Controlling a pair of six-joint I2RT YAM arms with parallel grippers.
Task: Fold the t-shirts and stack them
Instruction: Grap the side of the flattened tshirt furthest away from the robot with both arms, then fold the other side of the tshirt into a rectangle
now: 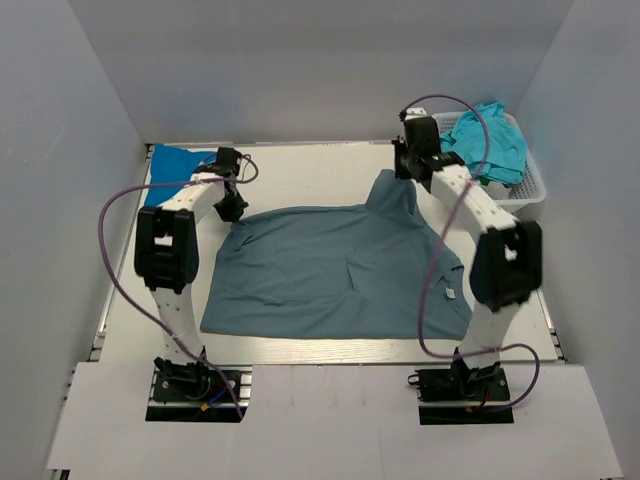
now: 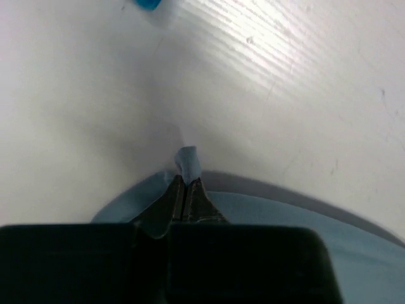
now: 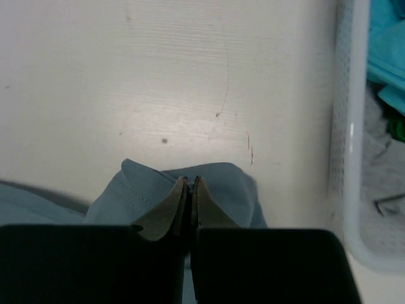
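The bright blue t-shirt [image 2: 149,3] is a blurred scrap, cut off by my left wrist view's top edge. The basket [image 3: 351,126] and turquoise t-shirts [image 3: 386,50] run off my right wrist view. From above, my right arm [image 1: 470,205] hides the grey-blue t-shirt [image 1: 330,270] along its right edge.

Bright even overhead light, soft shadows, blurry wrist views.

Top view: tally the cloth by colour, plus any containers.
grey-blue shirt: 1
bright blue shirt: 1
white mesh basket: 1
turquoise heap inside it: 1 (cannot tell how many shirts)
Total: 4
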